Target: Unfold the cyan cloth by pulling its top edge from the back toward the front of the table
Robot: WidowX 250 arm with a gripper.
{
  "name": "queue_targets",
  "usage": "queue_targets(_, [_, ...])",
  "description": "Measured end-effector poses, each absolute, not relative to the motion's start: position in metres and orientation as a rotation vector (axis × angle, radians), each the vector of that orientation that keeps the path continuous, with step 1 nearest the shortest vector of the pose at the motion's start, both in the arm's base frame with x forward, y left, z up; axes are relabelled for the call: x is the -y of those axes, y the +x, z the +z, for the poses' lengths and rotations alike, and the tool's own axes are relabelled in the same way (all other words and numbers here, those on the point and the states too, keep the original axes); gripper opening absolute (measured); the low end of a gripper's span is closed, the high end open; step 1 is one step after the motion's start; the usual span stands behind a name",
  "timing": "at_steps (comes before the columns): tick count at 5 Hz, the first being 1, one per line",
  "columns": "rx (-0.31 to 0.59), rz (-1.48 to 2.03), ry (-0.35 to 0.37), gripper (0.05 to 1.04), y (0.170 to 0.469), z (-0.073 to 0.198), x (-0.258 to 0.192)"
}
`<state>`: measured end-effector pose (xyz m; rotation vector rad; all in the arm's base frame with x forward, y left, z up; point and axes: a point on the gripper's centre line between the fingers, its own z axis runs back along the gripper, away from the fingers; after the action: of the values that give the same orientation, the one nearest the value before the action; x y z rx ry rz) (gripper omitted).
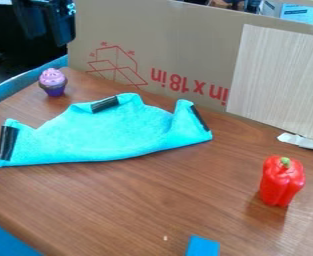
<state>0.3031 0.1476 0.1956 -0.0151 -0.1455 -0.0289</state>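
Note:
The black gripper (50, 22) hangs at the upper left, in front of the cardboard's left end and above the purple cupcake toy (53, 82), apart from it. The cupcake stands upright near the table's back left corner. A turquoise cloth (112, 132) lies spread with folded corners on the left and middle of the table, with black strips at its left end, top edge and right corner. At the right, a red bell pepper (281, 181) with a green stem stands upright, apart from the cloth.
A tall cardboard panel (185, 50) stands along the back of the brown table (138, 200), with a pale wood-patterned board (279, 80) against it. White torn material (304, 142) lies at the right edge. A small blue piece (203, 246) is at the front edge.

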Motion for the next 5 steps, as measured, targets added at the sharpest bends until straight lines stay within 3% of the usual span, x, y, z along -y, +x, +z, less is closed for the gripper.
queue_targets(2, [0.119,-0.200,-0.080,1.000,0.322,0.162,-0.155])
queue_targets(3, [0.143,-0.247,-0.046,1.000,0.331,0.147,-0.168])
queue_targets(5, [0.275,-0.317,0.071,1.000,0.355,0.125,-0.184])
